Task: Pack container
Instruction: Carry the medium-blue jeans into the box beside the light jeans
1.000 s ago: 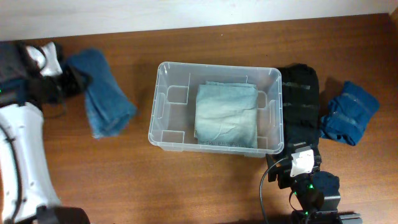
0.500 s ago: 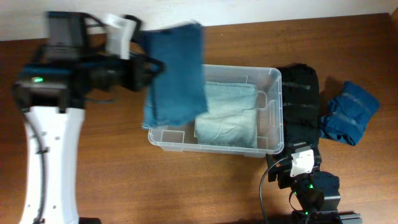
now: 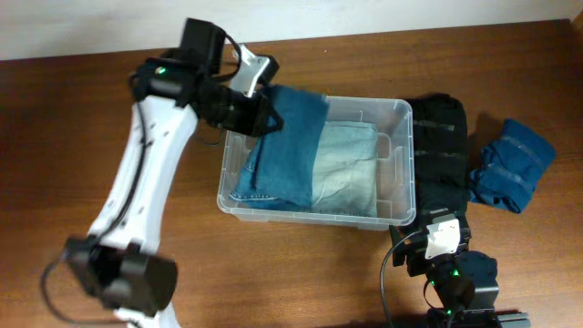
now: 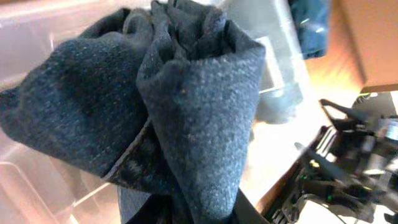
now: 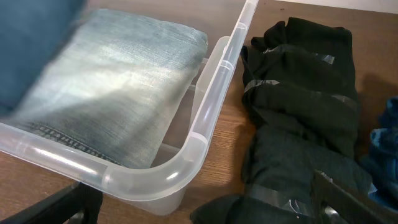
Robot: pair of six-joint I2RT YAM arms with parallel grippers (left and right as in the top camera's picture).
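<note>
Left end effector [image 3: 262,111] is clamped on a dark blue cloth [image 3: 284,155] that drapes into the left half of the container [image 3: 314,216]. The container sits mid-worktop [image 3: 273,273], with folded pale denim [image 3: 351,169] in its right half. A black garment [image 3: 442,155] lies just right of it. Right end effector [image 5: 208,202] hovers at the near right corner, fingers spread wide, holding nothing.

The claw [image 5: 202,190], its 2 fingers wide apart, faces a corner of the container [image 5: 217,78], folded pale denim [image 5: 118,81] inside. Black garment [image 5: 305,106] to its right; blurred dark blue cloth [image 5: 31,43] far left.
</note>
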